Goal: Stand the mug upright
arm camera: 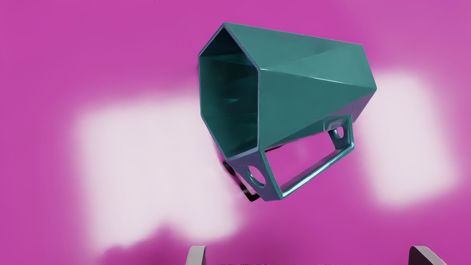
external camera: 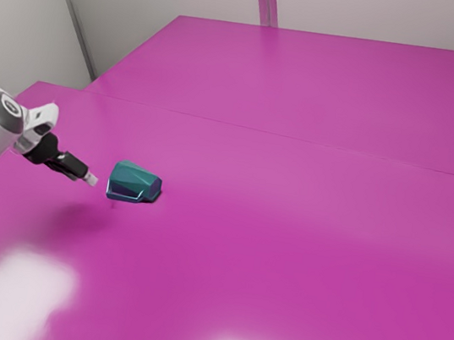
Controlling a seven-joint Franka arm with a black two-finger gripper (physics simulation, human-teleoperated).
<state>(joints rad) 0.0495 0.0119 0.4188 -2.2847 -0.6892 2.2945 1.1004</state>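
In the exterior view my gripper [external camera: 93, 179] hangs over the table, just to the exterior view's left of the teal faceted mug [external camera: 133, 182]. The mug lies on its side, its mouth toward the gripper's side. From the hand, the mug [arm camera: 309, 84] shows its dark hollow mouth and an angular handle [arm camera: 312, 175] with round holes, on the side nearer my fingertips. My gripper [arm camera: 307, 255] is open, its two fingertips wide apart with nothing between them, and apart from the mug.
The glossy magenta table [external camera: 283, 255] carries bright reflections near its front edge. A second magenta surface [external camera: 333, 92] stands behind it, with pale walls beyond.
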